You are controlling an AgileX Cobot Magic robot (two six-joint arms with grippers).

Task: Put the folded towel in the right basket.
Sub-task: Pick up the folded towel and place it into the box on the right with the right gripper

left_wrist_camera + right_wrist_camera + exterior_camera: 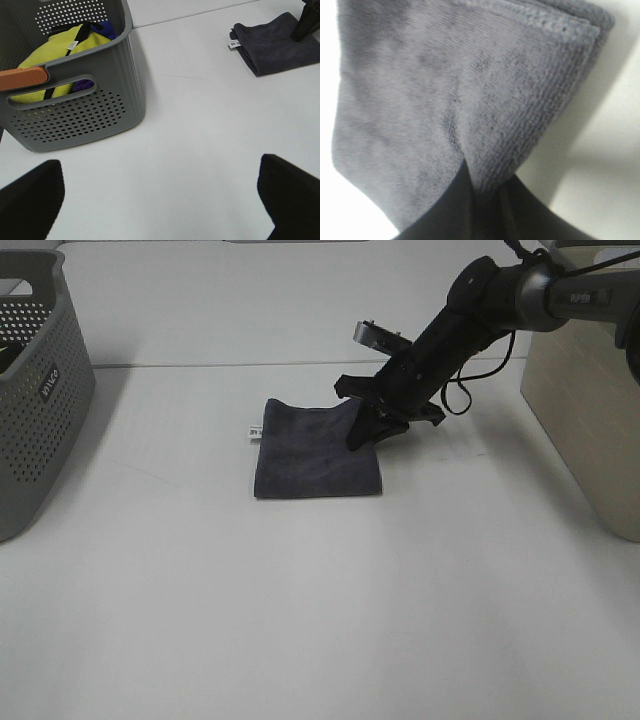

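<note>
The folded dark grey towel (315, 450) lies on the white table, a small white tag at its left edge. My right gripper (362, 432) is shut on the towel's right side, about midway between front and back, lifting that side slightly. The right wrist view shows the towel (465, 95) pinched between the black fingers (445, 210). The beige right basket (590, 400) stands at the right edge. My left gripper (160, 200) is open and empty, far from the towel (272, 42), near the grey basket.
A grey perforated basket (30, 390) stands at the left; in the left wrist view the grey basket (75, 107) holds yellow and blue cloths. A cable hangs from the right arm (470, 320).
</note>
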